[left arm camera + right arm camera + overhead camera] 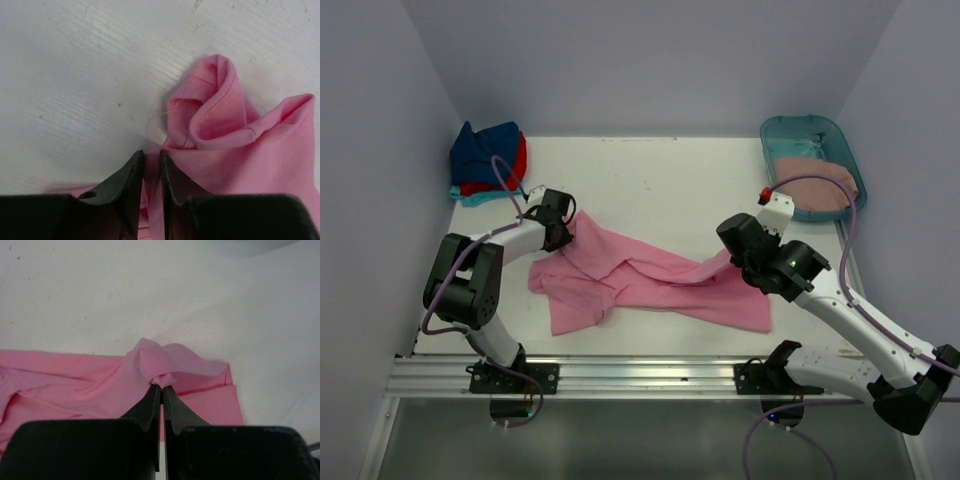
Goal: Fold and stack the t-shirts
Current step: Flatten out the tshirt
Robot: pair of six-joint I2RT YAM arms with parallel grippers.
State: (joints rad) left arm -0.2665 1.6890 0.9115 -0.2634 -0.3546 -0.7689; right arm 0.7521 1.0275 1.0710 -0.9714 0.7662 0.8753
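Note:
A bright pink t-shirt (640, 283) lies rumpled across the middle of the table. My left gripper (560, 232) is closing on its upper left corner; in the left wrist view the gripper (151, 156) is about to pinch a fold of the pink cloth (240, 150). My right gripper (732, 250) is shut on the shirt's right end; in the right wrist view the gripper (162, 387) holds a small bunch of the pink cloth (75, 377). A dusty rose shirt (815, 185) lies in the tub. Navy blue (485, 150), red (517, 165) and turquoise (475, 195) shirts lie stacked at the far left corner.
A teal plastic tub (790, 130) stands at the far right of the white table (670, 180). Grey walls close in the left, back and right. A metal rail (620, 375) runs along the near edge with both arm bases.

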